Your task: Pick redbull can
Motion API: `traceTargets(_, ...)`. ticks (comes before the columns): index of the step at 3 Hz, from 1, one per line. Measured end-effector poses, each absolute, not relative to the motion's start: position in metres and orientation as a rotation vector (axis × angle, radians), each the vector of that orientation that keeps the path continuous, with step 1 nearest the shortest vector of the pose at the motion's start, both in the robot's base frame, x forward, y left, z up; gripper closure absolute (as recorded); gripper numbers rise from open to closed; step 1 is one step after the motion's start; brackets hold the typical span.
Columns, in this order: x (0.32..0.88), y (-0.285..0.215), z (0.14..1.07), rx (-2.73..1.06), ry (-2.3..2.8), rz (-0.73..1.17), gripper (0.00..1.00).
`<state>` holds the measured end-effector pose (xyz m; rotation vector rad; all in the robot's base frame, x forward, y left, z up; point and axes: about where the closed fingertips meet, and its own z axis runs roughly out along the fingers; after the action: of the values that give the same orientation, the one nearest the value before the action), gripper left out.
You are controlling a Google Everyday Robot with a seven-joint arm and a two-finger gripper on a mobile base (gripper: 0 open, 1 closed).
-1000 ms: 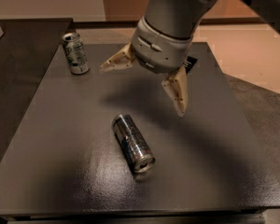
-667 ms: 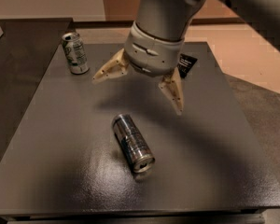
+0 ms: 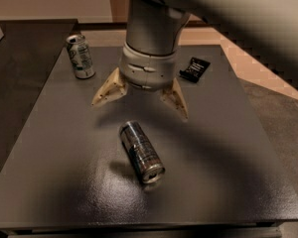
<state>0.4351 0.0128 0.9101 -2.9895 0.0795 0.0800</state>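
Observation:
The redbull can (image 3: 141,151) is slim, shiny silver with dark blue panels. It lies on its side near the middle front of the dark grey table (image 3: 238,172), its top rim toward the front right. My gripper (image 3: 139,109) hangs just behind and above the can, its two tan fingers (image 3: 108,88) spread wide apart, one to the left and one to the right. It is open and holds nothing. The can is apart from both fingers.
A white-and-green patterned can (image 3: 81,56) stands upright at the back left of the table. A small black packet (image 3: 194,69) lies at the back right. A lighter floor shows beyond the table's right edge.
My gripper has moved left and toward the front, and now sits centred just behind the lying can. Its fingers remain spread. The cans have not moved.

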Motion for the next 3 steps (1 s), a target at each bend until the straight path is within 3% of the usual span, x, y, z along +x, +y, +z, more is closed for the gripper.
traceTargets(3, 0.425, 0.016, 0.859, -3.120, -0.056, 0.095, 0.00)
